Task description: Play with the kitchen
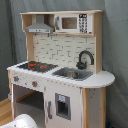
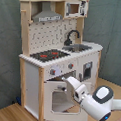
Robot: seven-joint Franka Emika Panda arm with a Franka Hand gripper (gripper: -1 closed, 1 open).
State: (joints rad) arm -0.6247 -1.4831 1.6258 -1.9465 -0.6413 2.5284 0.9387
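Claw (image 2: 67, 81) pressed up against the kitchen (image 2: 57, 51) just under its knobs (image 2: 61, 69), at the top edge of the oven door (image 2: 61, 99) — it is released, not clenched. From 4 o'clock in the second exterior view the white arm (image 2: 92, 100) stretches low and nearly level toward 10 o'clock. A hard sideways push could shove or tip the tall toy — it stands free on the wooden floor (image 2: 9, 115).

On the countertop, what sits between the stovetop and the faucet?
The sink lies between them: in both exterior views its basin fills the counter stretch from the red-ringed stovetop to the black faucet, which rises at the sink's far edge.
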